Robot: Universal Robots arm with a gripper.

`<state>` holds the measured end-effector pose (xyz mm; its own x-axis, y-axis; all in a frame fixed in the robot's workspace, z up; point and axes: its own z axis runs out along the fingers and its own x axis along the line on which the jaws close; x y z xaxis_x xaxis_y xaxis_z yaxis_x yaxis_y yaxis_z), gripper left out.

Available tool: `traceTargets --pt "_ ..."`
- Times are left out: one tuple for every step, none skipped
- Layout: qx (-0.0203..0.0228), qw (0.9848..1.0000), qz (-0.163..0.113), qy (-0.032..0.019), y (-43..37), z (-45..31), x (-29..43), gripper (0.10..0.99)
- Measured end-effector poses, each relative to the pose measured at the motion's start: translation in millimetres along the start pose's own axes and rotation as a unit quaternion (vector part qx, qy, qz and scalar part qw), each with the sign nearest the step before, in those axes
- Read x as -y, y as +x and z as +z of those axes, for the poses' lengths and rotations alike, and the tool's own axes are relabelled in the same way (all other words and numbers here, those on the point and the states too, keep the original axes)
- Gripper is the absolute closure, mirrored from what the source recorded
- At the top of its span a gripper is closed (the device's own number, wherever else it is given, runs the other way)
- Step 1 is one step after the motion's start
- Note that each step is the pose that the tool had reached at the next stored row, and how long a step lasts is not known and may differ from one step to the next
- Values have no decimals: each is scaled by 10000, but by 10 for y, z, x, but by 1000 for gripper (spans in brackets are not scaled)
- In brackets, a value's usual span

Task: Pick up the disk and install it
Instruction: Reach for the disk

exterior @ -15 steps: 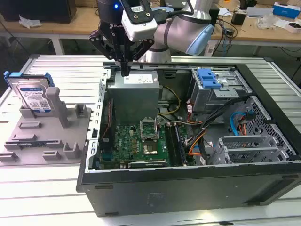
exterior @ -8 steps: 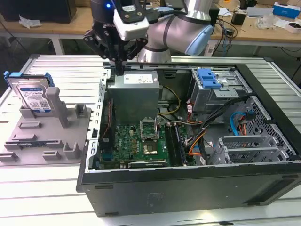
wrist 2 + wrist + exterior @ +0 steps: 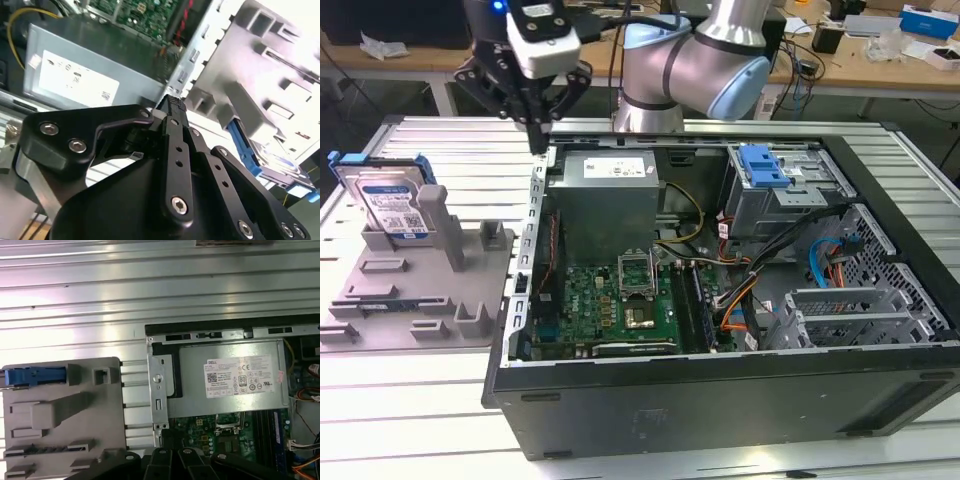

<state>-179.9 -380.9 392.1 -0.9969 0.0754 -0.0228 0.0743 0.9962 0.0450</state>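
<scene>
While disk (image 3: 390, 203) stands upright, jaws together, pointing down

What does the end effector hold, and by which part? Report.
Nothing is held. The end effector, shut and empty, hangs near the computer case; the disk stands apart in the grey holder.

The arm (image 3: 705, 55), upper centre of the exterior view, is silver-grey with pale blue joint caps (image 3: 740, 95). Upper left, its black gripper (image 3: 538, 140) has jointed bars, silver screws (image 3: 179, 203) and a white housing (image 3: 542, 35) above.
</scene>
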Motion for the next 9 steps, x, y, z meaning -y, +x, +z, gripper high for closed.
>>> traceTargets --pt "0 10000 0 0 35 1 -12 980" --pt "0 10000 -1 0 93 2 -31 980" --pt "0 10000 0 0 154 2 -51 980" --pt "0 10000 -1 0 210 3 -68 980" --pt "0 10000 0 0 270 5 -86 980" --pt "0 10000 -1 0 341 5 -107 980" --pt "0 10000 -1 0 380 6 -118 980" --pt "0 10000 1 0 428 6 -132 980" --pt "0 10000 -1 0 479 8 -145 980"
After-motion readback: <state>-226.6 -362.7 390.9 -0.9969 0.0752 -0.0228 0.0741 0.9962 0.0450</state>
